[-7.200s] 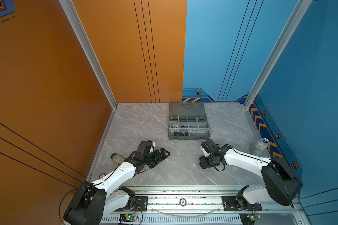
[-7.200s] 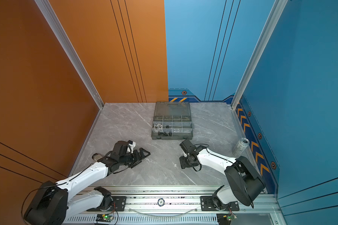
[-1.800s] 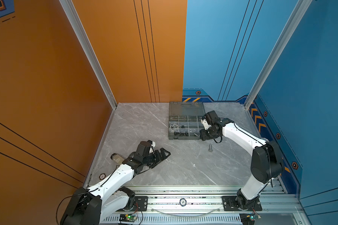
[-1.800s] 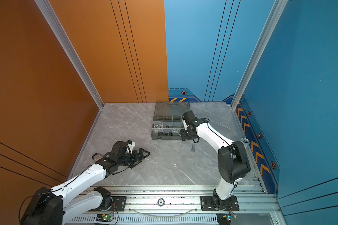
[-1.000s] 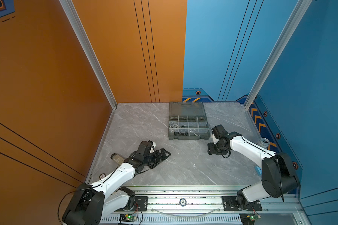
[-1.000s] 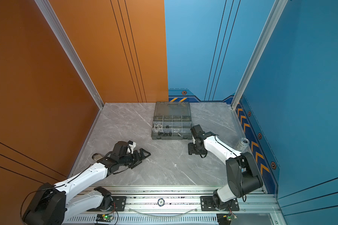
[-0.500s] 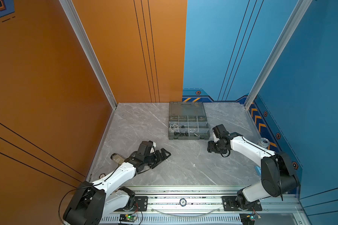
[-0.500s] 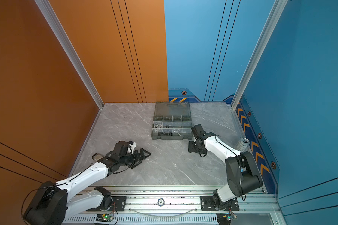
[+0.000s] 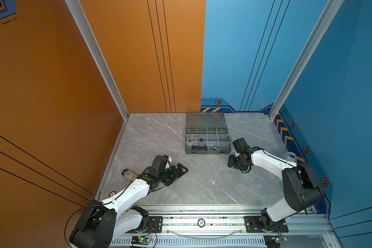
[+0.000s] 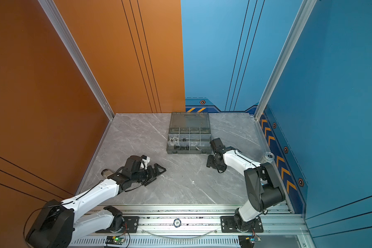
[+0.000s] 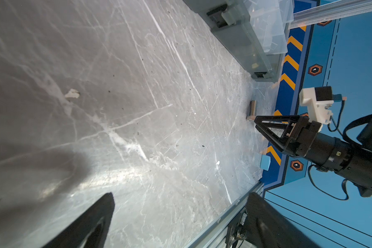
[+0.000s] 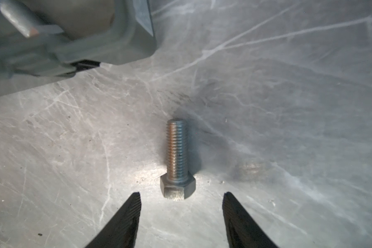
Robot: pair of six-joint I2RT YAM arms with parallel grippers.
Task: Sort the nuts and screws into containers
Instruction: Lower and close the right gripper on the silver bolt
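Moved down from the smoky grey translucent plastic organizer box [image 9: 208,150], the right hand [image 12: 180,194], open and empty, is being narrowed around a silver hex-head bolt [image 12: 177,150] lying mid-frame on the grey marble worktop [image 9: 202,184]; pickup is being prepared.

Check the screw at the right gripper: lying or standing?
Lying flat on the table, outside the box: screw threads seen side-on, head toward the open right gripper, ungripped.
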